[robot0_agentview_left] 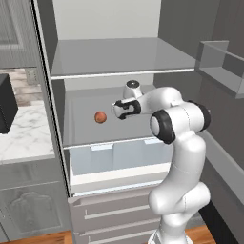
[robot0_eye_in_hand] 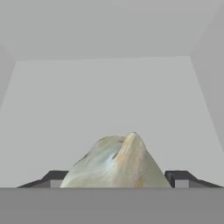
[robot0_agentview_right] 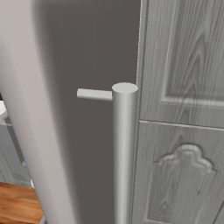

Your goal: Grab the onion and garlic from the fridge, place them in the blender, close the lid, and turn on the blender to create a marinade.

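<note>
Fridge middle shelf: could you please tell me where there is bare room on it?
The shelf is bare left of the onion to the fridge wall. Right of the onion it is crowded: the hand straddles the garlic.

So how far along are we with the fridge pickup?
Early. The fridge stands open, and the arm reaches onto its middle shelf. In the hand view the garlic sits between the gripper's fingertips; whether they grip it is unclear. The onion lies on that shelf. Blender loading, lid and switch-on remain.

arm bent forward, pincer clamped on garlic
</note>
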Available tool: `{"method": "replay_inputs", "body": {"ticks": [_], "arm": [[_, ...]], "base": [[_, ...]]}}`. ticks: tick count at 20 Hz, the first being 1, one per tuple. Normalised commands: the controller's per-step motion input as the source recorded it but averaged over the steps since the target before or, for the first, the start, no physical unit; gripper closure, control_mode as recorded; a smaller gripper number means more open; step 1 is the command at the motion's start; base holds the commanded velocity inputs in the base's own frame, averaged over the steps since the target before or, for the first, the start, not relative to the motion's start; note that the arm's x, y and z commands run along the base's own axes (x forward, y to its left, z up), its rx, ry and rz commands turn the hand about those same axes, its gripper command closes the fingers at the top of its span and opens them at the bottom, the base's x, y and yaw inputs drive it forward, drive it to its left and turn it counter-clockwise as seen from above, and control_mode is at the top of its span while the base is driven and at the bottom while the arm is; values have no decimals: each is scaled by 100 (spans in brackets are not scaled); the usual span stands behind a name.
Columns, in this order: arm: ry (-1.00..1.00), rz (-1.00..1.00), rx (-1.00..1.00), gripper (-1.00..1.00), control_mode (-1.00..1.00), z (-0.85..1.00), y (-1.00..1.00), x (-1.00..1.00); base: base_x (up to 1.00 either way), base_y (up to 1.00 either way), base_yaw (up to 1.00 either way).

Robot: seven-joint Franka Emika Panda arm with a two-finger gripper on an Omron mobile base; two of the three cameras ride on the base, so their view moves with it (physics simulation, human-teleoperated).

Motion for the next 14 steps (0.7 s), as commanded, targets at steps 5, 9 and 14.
{"method": "replay_inputs", "body": {"ticks": [5,9,14], "arm": [[-23,1,-1,100,-100,17,13,-94],[-26,0,-1,100,-100,56,18,-100],[-5,0,0,100,-100,87,7,-100]], "base": [[0,0,0],[0,0,0],[0,0,0]]}}
